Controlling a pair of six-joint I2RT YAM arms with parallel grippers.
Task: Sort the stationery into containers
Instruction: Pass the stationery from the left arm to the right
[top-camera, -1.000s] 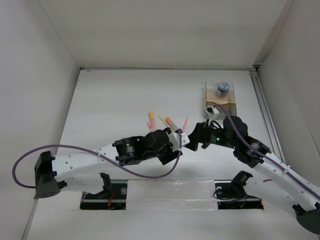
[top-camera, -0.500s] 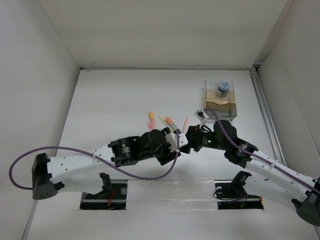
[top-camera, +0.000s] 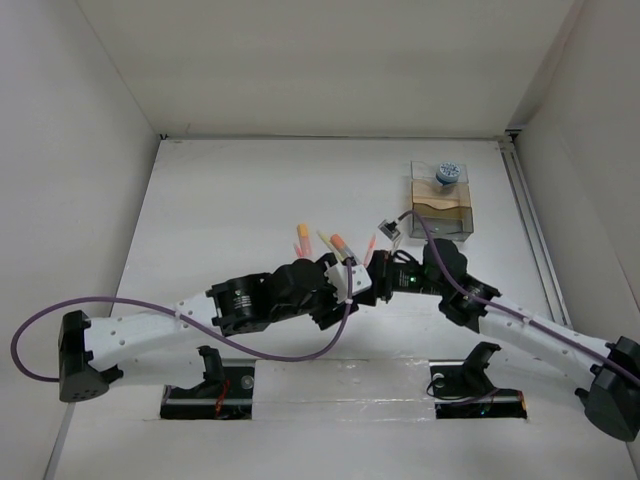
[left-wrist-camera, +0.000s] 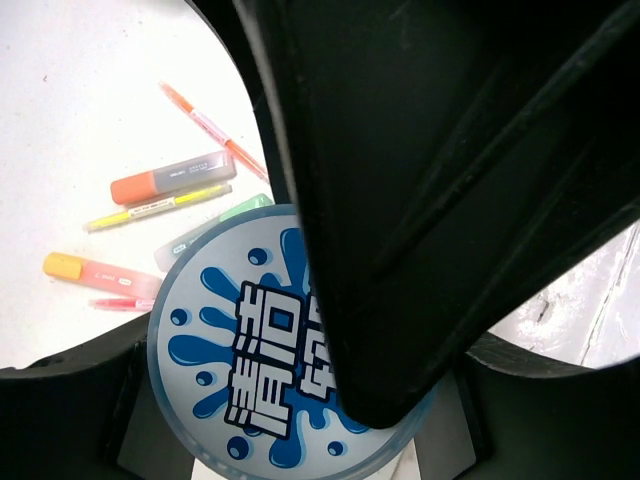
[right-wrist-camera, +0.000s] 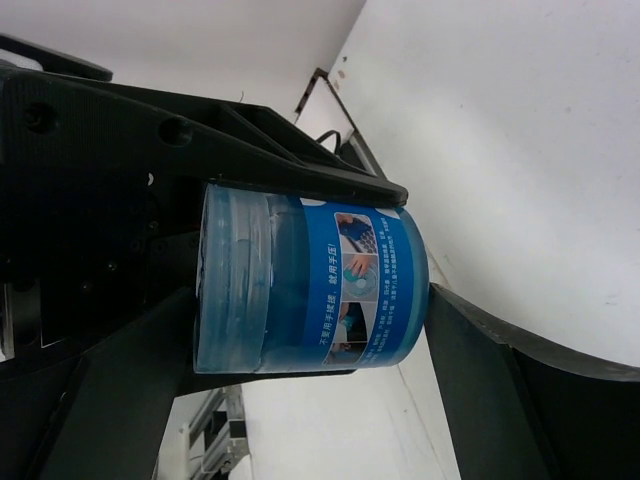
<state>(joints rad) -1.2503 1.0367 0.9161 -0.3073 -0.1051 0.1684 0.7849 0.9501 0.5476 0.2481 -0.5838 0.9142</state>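
Left gripper (left-wrist-camera: 290, 400) grasps the tub (right-wrist-camera: 330, 290) by its sides, lid toward its camera. Right gripper (right-wrist-camera: 310, 330) has a finger against each end of that tub; we cannot tell whether it squeezes. Box (top-camera: 440, 210) sits beyond the right gripper, well apart, second tub (top-camera: 447, 174) at its far end. Pens (left-wrist-camera: 170, 185) lie on the table (top-camera: 230, 200) just beyond the left gripper.

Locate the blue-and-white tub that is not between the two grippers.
In the top view, the tub sits at the far end of the clear organizer box, on the right side of the table, beyond the loose pens.
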